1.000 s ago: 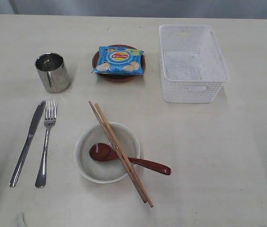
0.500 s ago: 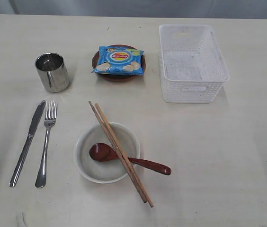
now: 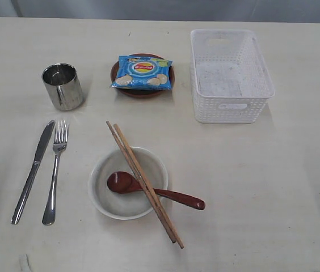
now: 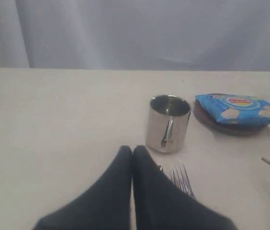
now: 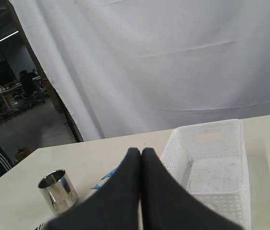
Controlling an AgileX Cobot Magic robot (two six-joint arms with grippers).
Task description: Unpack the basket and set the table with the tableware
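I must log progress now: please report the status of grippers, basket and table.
Left gripper, right gripper: shut, empty. Basket empty; tableware laid on table. Chips bag on plate.

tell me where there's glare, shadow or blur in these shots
Exterior view: soft, even light, faint shadow beside the basket, bright glints on the steel cup. Left wrist view: the shut left gripper is a dark, soft-edged shape near the lens; the steel cup is sharp. Right wrist view: right gripper likewise dark and featureless; curtain evenly lit.
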